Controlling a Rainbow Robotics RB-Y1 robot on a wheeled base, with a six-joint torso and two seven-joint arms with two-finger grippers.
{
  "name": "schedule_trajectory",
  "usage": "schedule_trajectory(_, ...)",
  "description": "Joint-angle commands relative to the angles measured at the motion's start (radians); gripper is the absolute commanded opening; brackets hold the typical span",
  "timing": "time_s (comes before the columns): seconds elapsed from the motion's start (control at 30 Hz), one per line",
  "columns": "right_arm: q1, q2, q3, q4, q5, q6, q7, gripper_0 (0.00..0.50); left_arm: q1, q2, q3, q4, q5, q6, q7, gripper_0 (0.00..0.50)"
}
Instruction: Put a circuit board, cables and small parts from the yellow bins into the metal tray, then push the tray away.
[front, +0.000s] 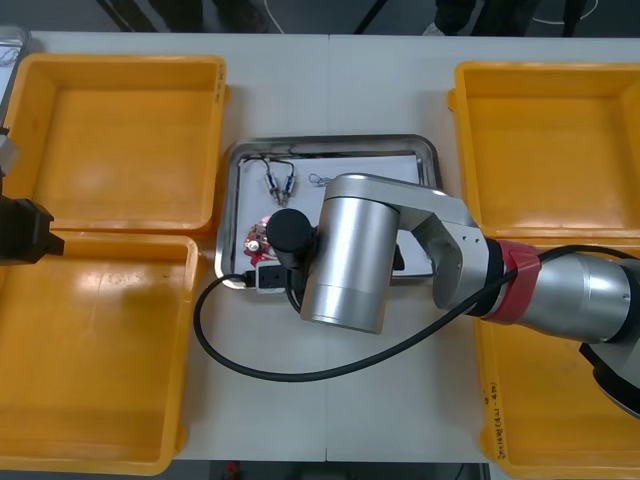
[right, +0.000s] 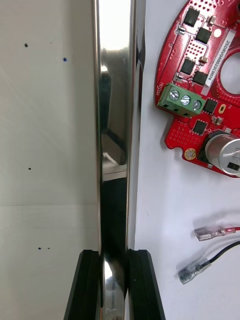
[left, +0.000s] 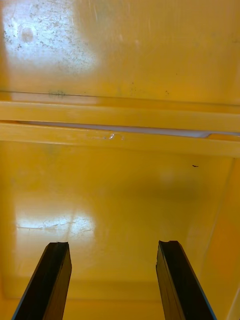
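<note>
We record the metal tray (front: 428, 150) holding a red circuit board (right: 200, 85) and cables (front: 278, 180). The wrist view shows the right gripper (right: 114, 256) clamped on the tray's rim. The left gripper (left: 114, 245) hangs spread over a yellow bin (left: 120, 190).

Right arm (front: 345, 260) covering the tray's (front: 330, 142) near edge and most of the circuit board (front: 256, 240), cables (right: 192, 273) cut off in the right wrist view

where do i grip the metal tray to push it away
The raised rim of the metal tray by the circuit board, from above, one finger outside, one inside, as the right gripper holds it; the tray looks too wide to span.
</note>
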Motion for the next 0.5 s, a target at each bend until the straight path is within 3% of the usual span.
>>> schedule_trajectory(0.03,-0.070,-0.005,-0.016,0.009,-0.017,-0.011,0.002,0.000,0.014,0.043,0.031,-0.031,0.007,0.006,-0.037,0.500)
schedule_trajectory(0.5,-0.170,0.003,-0.016,0.147,-0.054,-0.068,0.006,0.000,0.014,0.043,0.031,-0.031,0.007,0.006,-0.037,0.500)
